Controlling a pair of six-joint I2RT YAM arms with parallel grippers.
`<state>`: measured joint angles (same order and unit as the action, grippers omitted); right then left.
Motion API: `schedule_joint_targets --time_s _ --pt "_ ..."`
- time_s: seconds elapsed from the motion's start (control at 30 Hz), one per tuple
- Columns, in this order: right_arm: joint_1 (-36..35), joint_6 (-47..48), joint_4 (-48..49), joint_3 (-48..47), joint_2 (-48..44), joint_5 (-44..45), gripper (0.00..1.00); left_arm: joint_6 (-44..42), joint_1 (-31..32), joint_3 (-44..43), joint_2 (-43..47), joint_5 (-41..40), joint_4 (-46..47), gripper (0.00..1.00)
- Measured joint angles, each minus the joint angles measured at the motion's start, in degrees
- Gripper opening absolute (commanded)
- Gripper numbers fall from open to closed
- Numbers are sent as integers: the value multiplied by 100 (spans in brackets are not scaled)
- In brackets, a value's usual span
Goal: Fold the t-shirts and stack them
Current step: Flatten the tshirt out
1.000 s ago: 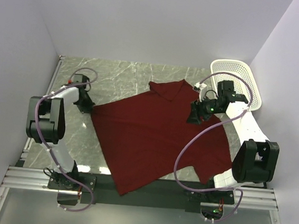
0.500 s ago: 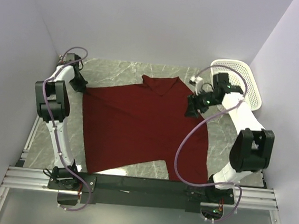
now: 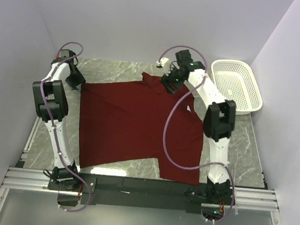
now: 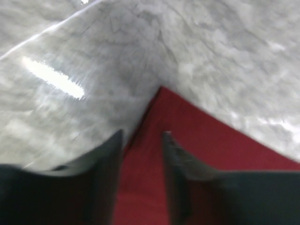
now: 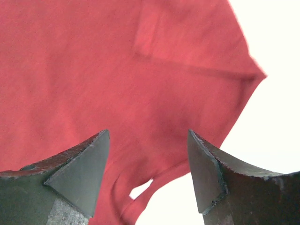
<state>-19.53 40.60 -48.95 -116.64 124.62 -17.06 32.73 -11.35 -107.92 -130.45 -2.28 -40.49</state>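
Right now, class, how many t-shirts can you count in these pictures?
1: a maroon t-shirt spread flat across the middle of the marble table. None shows in the white basket at far right; another could hide beneath the shirt.

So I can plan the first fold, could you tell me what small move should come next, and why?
Probably lower the right arm's fingers onto the far edge of the shirt by the sleeve and close. The shirt lies spread flat on the table, those fingers hang open over that edge, and the left arm's fingers stand parted at the far left corner.
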Motion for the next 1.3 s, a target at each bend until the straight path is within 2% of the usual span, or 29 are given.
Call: schedule_joint_targets --time_s 0.07,0.13,0.33,0.47,0.7,1.3 --pt "-133 68 -13 -516 431 177 72 -55 -37 326 350 103 140 60" --pt "-245 129 -70 -973 824 313 72 -111 -72 636 859 177 302 63" --pt "-498 278 -118 -1119 1311 629 69 -282 -96 1528 2398 409 1108 66" --pt "-605 295 -114 -1130 1471 734 68 -332 -98 2260 3025 597 1561 66" --pt "-658 361 -122 -1176 1696 894 67 -334 -101 2970 3121 831 1681 67" --pt "-680 358 361 -1355 1923 1110 62 -334 -101 3130 3130 916 1858 66"
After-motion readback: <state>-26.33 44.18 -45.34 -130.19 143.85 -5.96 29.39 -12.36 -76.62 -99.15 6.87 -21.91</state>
